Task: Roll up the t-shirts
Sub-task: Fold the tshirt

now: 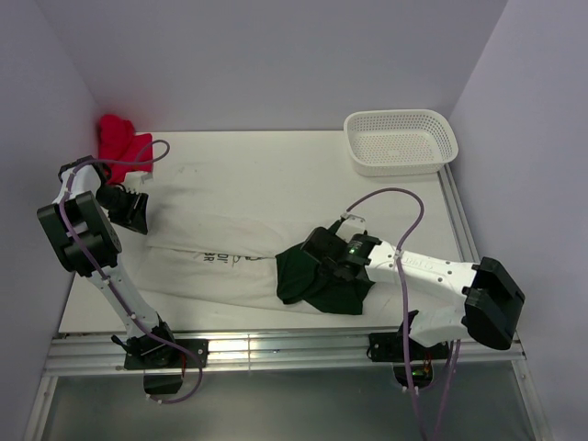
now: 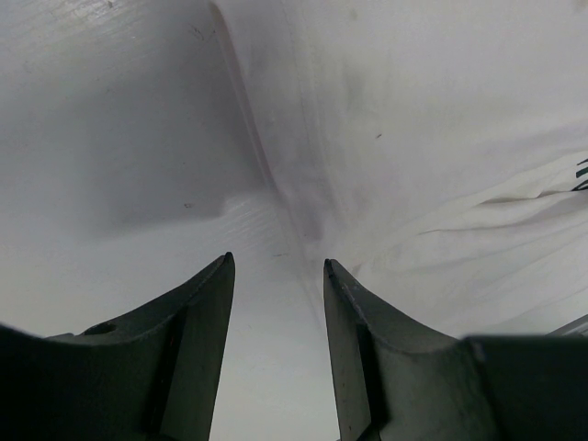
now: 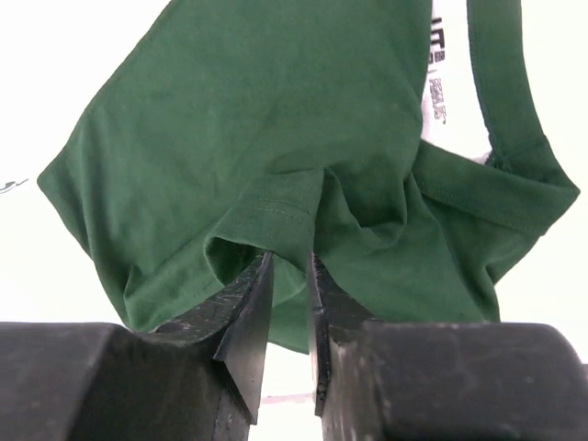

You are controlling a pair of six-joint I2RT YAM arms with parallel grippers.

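Right pincer (image 3: 292, 261) closes on green t-shirt (image 3: 276, 119) hem, cloth ahead.

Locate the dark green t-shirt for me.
Top view: the dark green t-shirt lies bunched right of centre near the front edge, overlapping the off-white t-shirt, a fold between the right gripper's closing fingers.

Left gripper (image 2: 278, 260) agape (angled down), right gripper (image 3: 292, 259) — closing on green t-shirt (image 3: 276, 119)

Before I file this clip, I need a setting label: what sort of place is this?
Probably a robotics lab test cell: bare pale walls box in a white tabletop, an aluminium rail edges it, and a dark green cloth t-shirt lies as practice material.
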